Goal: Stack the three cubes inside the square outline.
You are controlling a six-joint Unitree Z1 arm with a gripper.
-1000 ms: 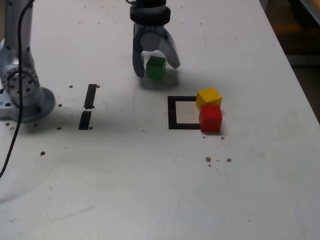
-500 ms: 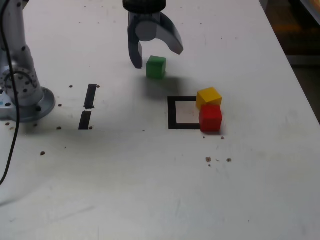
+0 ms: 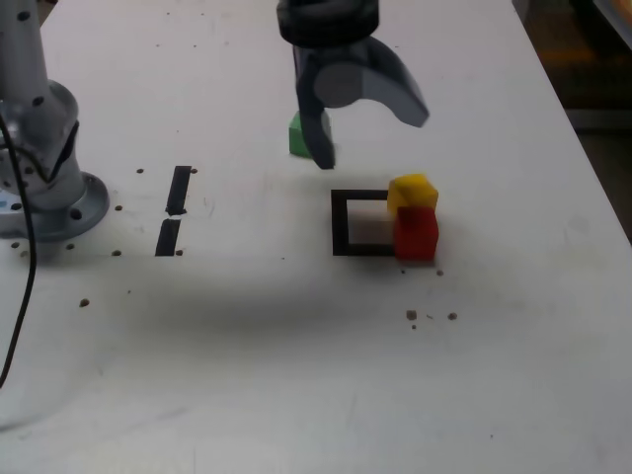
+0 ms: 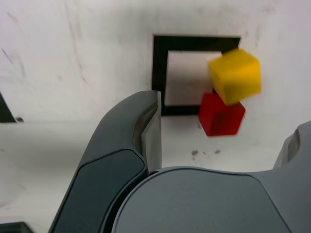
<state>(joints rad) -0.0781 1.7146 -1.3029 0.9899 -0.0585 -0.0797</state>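
Arm base (image 3: 44, 148): far to the exterior view's left of the square outline, standing on the table (image 3: 296, 375).
Black strips (image 3: 174, 209): two short ones, between the arm base and the square outline.
Green cube (image 3: 297, 137): on the table, behind the square outline and apart from it, partly hidden by one finger. It has not moved over the last second.
Gripper (image 3: 367, 117): fingers spread wide and grasping nothing. A second ago they straddled the green cube; now they have let it go, lifted, and swung to the exterior view's right, hanging above the outline.
Square outline (image 3: 346, 223): its white inside holds no whole cube.
Yellow cube (image 3: 412, 191): on the outline's right-hand edge, overlapping the border, turned askew.
Red cube (image 3: 416, 232): touching the yellow cube, at the outline's near right corner, mostly outside.
Meaning: no stack yet; the swing suggests the yellow or red cube is the next target.
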